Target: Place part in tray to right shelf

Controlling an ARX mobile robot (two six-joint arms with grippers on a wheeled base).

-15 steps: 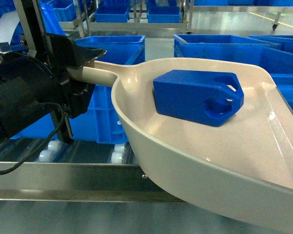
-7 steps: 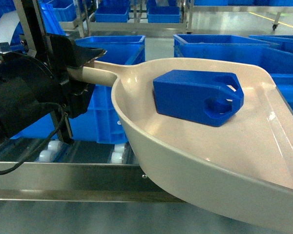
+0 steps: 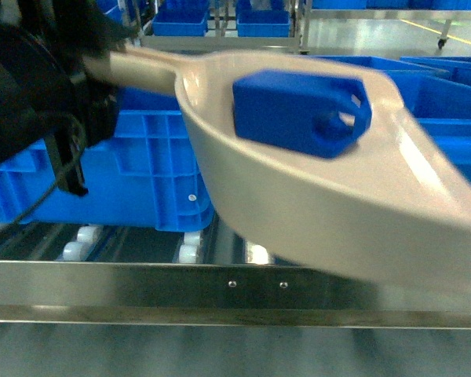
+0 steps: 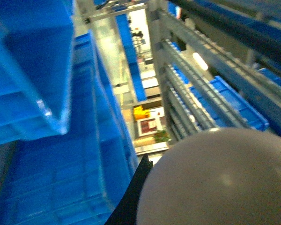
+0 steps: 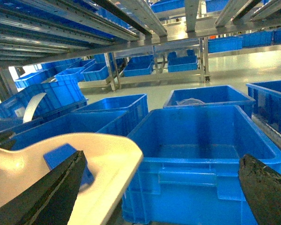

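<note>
Above the right shelf's steel rail [image 3: 220,290], the left gripper [image 3: 94,75] grasps the tray [image 3: 314,212] by its handle, the part [image 3: 298,111] lying inside, rightward of those fingers. Right gripper [image 5: 164,187] hangs released, empty, facing a blue crate [image 5: 196,154].

We see our right gripper's [image 5: 161,192] two dark fingers [image 5: 54,194] spread wide apart and holding nothing, framing a large blue plastic crate [image 5: 201,164], while the cream-beige scoop-shaped tray [image 5: 110,164] carries the small bright-blue block [image 5: 61,157] at lower left, under steel shelving rails [image 5: 107,28].
</note>
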